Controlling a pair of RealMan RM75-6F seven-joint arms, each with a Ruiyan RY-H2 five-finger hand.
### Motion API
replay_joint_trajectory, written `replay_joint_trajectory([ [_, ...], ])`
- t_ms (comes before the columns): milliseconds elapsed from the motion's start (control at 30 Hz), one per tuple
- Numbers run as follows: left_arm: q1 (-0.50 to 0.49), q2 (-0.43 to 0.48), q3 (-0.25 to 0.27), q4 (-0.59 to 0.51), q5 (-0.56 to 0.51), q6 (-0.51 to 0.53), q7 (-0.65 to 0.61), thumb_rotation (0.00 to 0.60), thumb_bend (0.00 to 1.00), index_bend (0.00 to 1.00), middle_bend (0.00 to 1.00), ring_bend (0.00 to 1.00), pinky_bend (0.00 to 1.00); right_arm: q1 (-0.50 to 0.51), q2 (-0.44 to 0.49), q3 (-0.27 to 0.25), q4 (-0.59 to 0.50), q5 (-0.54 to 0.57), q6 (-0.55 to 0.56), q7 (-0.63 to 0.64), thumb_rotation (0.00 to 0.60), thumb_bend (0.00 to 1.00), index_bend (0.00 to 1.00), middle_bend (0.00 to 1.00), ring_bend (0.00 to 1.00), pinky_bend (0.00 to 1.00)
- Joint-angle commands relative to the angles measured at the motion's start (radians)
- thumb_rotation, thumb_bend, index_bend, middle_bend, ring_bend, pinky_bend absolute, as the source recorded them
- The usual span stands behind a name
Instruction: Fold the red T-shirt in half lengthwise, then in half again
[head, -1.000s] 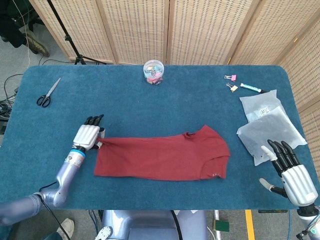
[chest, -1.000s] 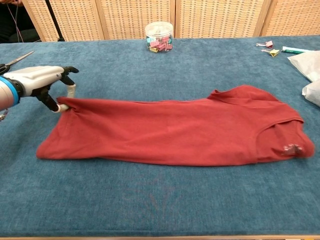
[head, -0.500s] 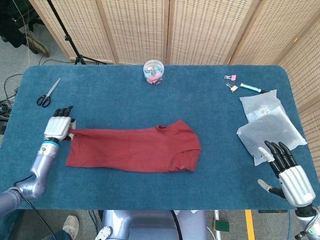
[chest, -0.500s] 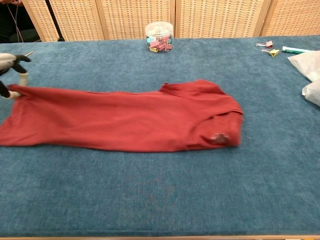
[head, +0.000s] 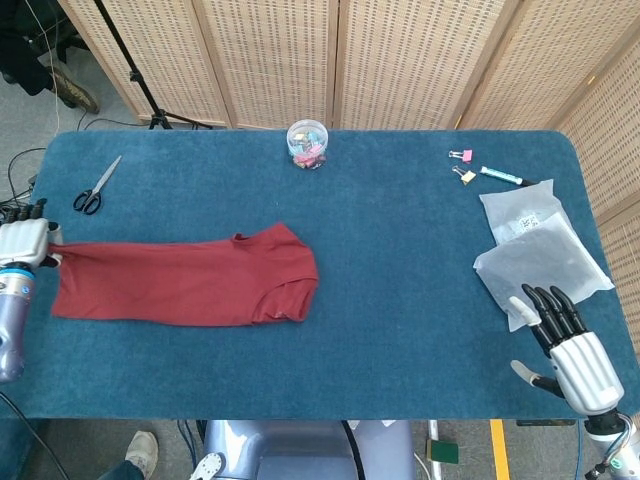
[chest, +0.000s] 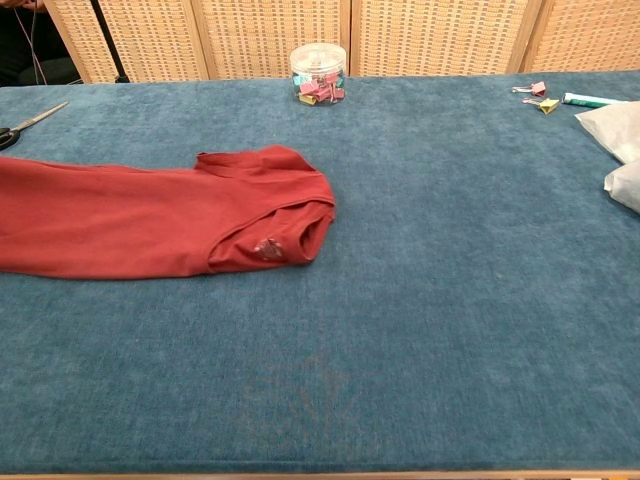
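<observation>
The red T-shirt (head: 185, 281) (chest: 150, 215) lies folded lengthwise in a long band on the left part of the blue table (head: 400, 260), collar end pointing right. At the table's left edge my left hand (head: 22, 244) pinches the shirt's hem corner; the chest view does not show this hand. My right hand (head: 570, 350) hovers at the front right corner, fingers spread, holding nothing, far from the shirt.
Scissors (head: 95, 187) (chest: 25, 122) lie at the back left. A clear jar of clips (head: 307, 144) (chest: 318, 72) stands at the back middle. Binder clips (head: 463, 165), a marker (head: 500, 176) and plastic bags (head: 535, 245) sit at the right.
My left hand has dragged the shirt leftwards across the table, out to the left edge. The right hand has barely shifted.
</observation>
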Motion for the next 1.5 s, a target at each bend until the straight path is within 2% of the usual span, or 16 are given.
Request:
replay_joint_trajectory([
  [33, 0.009, -0.021, 0.008, 0.075, 0.071, -0.039, -0.099, 0.6, 0.56, 0.73, 0.0, 0.0, 0.0, 0.0, 0.0, 0.0, -0.001, 0.0, -0.001, -0.001, 0.6, 0.0, 0.0, 0.0, 0.0, 0.0],
  [267, 0.012, -0.02, 0.021, 0.05, 0.16, 0.0, -0.186, 0.6, 0.56, 0.73, 0.0, 0.0, 0.0, 0.0, 0.003, 0.0, -0.001, 0.001, 0.001, 0.007, 0.6, 0.0, 0.0, 0.0, 0.0, 0.0],
  [433, 0.011, 0.02, 0.014, -0.073, 0.2, 0.06, -0.197, 0.6, 0.56, 0.73, 0.0, 0.0, 0.0, -0.003, 0.007, 0.002, -0.002, 0.001, 0.013, 0.019, 0.6, 0.0, 0.0, 0.0, 0.0, 0.0],
  [600, 0.01, 0.094, -0.012, -0.259, 0.208, 0.126, -0.161, 0.6, 0.56, 0.73, 0.0, 0.0, 0.0, -0.006, 0.012, 0.003, -0.003, 0.001, 0.022, 0.029, 0.6, 0.0, 0.0, 0.0, 0.0, 0.0],
  [900, -0.002, 0.195, -0.055, -0.562, 0.171, 0.205, 0.0, 0.6, 0.56, 0.73, 0.0, 0.0, 0.0, -0.008, 0.018, 0.006, -0.005, 0.004, 0.029, 0.044, 0.6, 0.0, 0.0, 0.0, 0.0, 0.0],
  [1167, -0.057, 0.208, -0.103, -0.757, 0.073, 0.252, 0.219, 0.6, 0.56, 0.73, 0.0, 0.0, 0.0, -0.01, 0.025, 0.008, -0.008, 0.005, 0.036, 0.056, 0.6, 0.0, 0.0, 0.0, 0.0, 0.0],
  [1300, -0.105, 0.165, -0.12, -0.805, -0.011, 0.259, 0.34, 0.6, 0.56, 0.73, 0.0, 0.0, 0.0, -0.01, 0.029, 0.01, -0.008, 0.007, 0.039, 0.067, 0.6, 0.0, 0.0, 0.0, 0.0, 0.0],
  [1500, -0.169, 0.087, -0.126, -0.806, -0.094, 0.258, 0.44, 0.6, 0.56, 0.73, 0.0, 0.0, 0.0, -0.012, 0.034, 0.014, -0.007, 0.015, 0.042, 0.084, 0.6, 0.0, 0.0, 0.0, 0.0, 0.0],
])
